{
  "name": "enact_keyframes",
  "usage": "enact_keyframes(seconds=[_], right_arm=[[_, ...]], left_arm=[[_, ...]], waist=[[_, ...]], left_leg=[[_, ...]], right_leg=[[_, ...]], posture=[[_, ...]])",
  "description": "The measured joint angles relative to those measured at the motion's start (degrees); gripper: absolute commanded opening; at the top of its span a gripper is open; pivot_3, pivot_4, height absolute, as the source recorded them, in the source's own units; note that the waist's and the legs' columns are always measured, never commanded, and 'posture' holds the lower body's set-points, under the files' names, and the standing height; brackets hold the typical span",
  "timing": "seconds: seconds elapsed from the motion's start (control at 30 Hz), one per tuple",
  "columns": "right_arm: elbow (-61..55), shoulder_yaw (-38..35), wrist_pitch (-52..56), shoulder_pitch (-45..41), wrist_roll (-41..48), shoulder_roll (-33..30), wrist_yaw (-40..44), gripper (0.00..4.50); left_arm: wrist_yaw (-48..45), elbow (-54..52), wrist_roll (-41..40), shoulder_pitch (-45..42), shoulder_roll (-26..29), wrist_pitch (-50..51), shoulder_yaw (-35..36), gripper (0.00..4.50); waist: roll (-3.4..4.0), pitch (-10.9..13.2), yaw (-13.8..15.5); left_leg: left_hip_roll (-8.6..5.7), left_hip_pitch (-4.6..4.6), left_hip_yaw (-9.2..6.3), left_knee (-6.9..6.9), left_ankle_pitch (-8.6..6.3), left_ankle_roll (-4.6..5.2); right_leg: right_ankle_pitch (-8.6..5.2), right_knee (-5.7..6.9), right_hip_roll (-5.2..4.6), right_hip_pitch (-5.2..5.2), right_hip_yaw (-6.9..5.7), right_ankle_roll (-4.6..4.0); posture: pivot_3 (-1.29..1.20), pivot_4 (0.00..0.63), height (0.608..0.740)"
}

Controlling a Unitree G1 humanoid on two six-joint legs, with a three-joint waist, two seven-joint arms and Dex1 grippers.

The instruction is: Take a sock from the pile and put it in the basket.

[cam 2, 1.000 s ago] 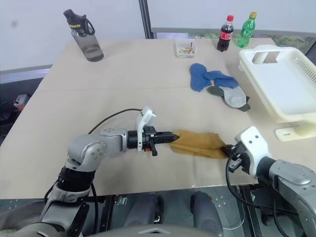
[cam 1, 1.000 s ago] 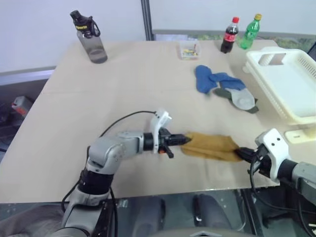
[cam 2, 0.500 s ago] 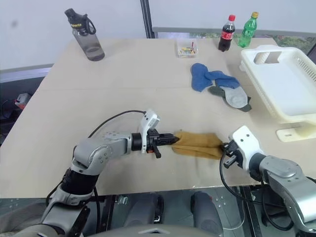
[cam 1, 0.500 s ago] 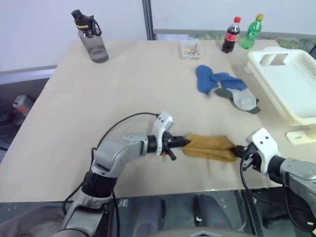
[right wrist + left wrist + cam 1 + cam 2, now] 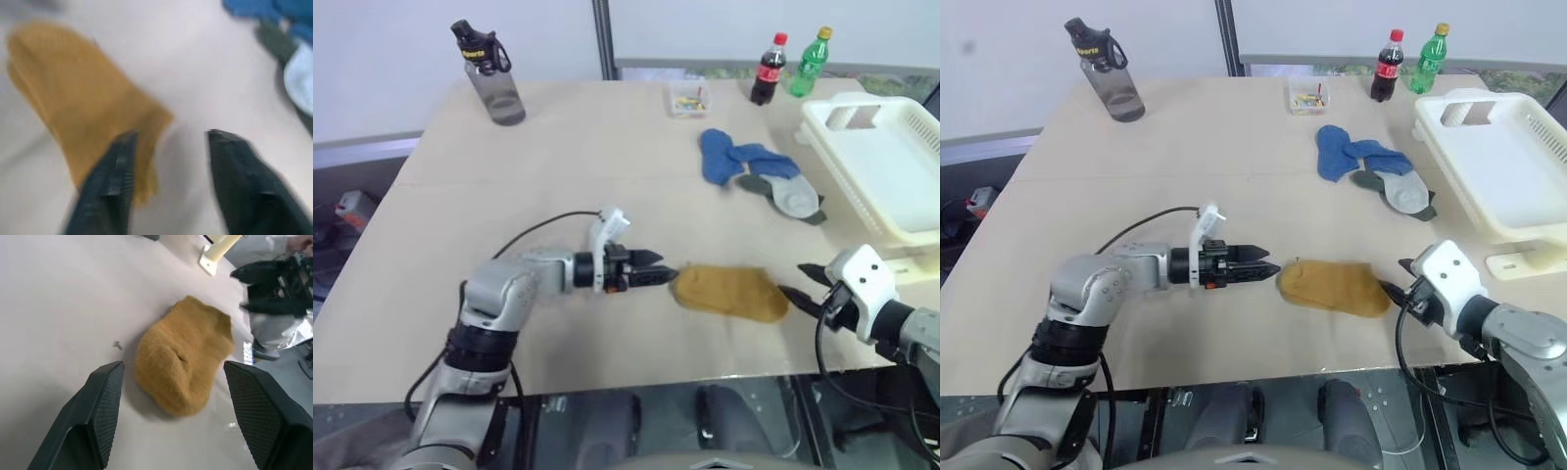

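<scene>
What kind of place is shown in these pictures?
Probably a lab or test room set up for a household chore: a plain tabletop with socks and a white laundry basket, plus drink bottles by a bare wall.

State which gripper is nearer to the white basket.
Right. The right gripper sits open just in front of the basket, beside the mustard sock. The left gripper, also open, is on the sock's far side, farther away.
</scene>
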Motion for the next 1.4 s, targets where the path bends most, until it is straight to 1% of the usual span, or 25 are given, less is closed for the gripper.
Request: enact_keyframes(seconds=[0.07, 0.13, 0.23, 0.33, 0.47, 0.77, 0.9, 1.0, 1.13, 1.4], right_arm=[[0.51, 3.40, -1.59, -1.67, -0.41, 1.15, 0.24, 0.05], [4.04, 8.17, -4.88, -3.35, -2.58, 2.35, 0.64, 0.05], [14.16, 14.72, -10.98, -2.86, -8.27, 2.50, 1.95, 0.05], [17.05, 16.32, -16.24, -2.69, -11.11, 2.17, 2.98, 0.05], [17.42, 16.37, -18.72, -1.90, -12.11, 2.19, 3.37, 0.05], [17.30, 16.31, -20.38, -0.98, -13.56, 2.56, 3.47, 0.05], [16.15, 16.07, -19.81, -0.03, -13.57, 2.56, 3.45, 0.05], [14.69, 15.68, -19.41, 1.31, -13.43, 2.56, 3.38, 0.05], [13.05, 15.00, -18.34, 2.88, -13.13, 2.56, 3.31, 0.05], [9.76, 13.56, -15.58, 5.55, -12.75, 2.54, 2.79, 0.05]], left_arm=[[-1.57, 1.53, 0.01, -0.56, 0.19, 0.23, -1.09, 3.47], [-2.26, 2.63, 0.03, -1.01, -0.06, 1.76, -3.17, 3.47], [-2.20, 3.55, 0.90, -1.52, -0.17, 4.30, -7.02, 3.47], [-1.57, 4.56, 0.80, -3.08, -1.05, 7.35, -7.32, 3.47], [0.25, 6.42, -0.27, -4.76, -3.13, 12.28, -5.92, 3.47], [6.17, 14.91, -0.75, -9.08, -13.59, 18.33, -1.58, 3.47], [7.40, 18.38, -1.36, -11.24, -17.06, 22.10, 0.30, 3.47], [6.84, 19.89, -3.04, -12.53, -18.84, 24.94, 0.89, 3.47], [5.61, 20.51, -4.37, -13.26, -19.71, 26.38, 0.98, 3.47], [3.50, 26.73, -6.74, -18.63, -23.72, 30.37, 3.82, 3.47]], waist=[[-0.01, 0.01, 0.03], [-0.02, 0.01, 0.16], [-0.03, 0.01, 0.29], [-0.06, -0.04, 0.19], [-0.06, -0.05, 0.18], [-0.11, -0.11, 0.47], [-0.12, -0.10, 0.42], [-0.12, -0.10, 0.29], [-0.12, -0.10, 0.32], [-0.13, -0.09, 0.28]], left_leg=[[0.00, -0.02, -0.02, 0.00, 0.00, 0.00], [-0.02, -0.05, -0.02, 0.00, 0.00, 0.00], [-0.04, -0.09, 0.01, 0.00, 0.00, 0.00], [-0.01, 0.01, 0.01, -0.01, 0.00, 0.00], [-0.01, 0.05, -0.02, -0.01, 0.00, 0.00], [-0.04, 0.07, -0.02, 0.00, 0.00, 0.00], [-0.05, 0.04, -0.02, 0.00, 0.00, 0.00], [-0.04, 0.02, -0.03, -0.01, 0.00, 0.00], [-0.05, 0.02, -0.06, -0.01, 0.00, 0.00], [-0.06, 0.01, -0.04, 0.00, 0.00, 0.00]], right_leg=[[0.04, -0.01, 0.00, 0.00, -0.01, -0.04], [0.09, -0.03, -0.03, 0.00, -0.01, -0.12], [0.10, -0.07, -0.04, -0.02, 0.00, -0.13], [0.10, -0.06, -0.02, 0.03, 0.00, -0.11], [0.03, -0.01, -0.01, 0.07, -0.01, 0.00], [0.12, 0.00, -0.02, 0.10, 0.00, -0.08], [0.12, -0.01, -0.02, 0.08, 0.00, -0.08], [0.12, -0.02, -0.02, 0.07, 0.00, -0.08], [0.12, -0.01, -0.02, 0.07, -0.03, -0.08], [0.12, -0.02, -0.02, 0.06, -0.02, -0.07]], posture=[[0.00, 0.150, 0.740], [0.00, 0.150, 0.740], [0.00, 0.150, 0.740], [0.00, 0.150, 0.740], [0.00, 0.150, 0.740], [0.00, 0.150, 0.740], [0.00, 0.150, 0.740], [0.00, 0.150, 0.740], [0.00, 0.150, 0.740], [0.00, 0.150, 0.740]])
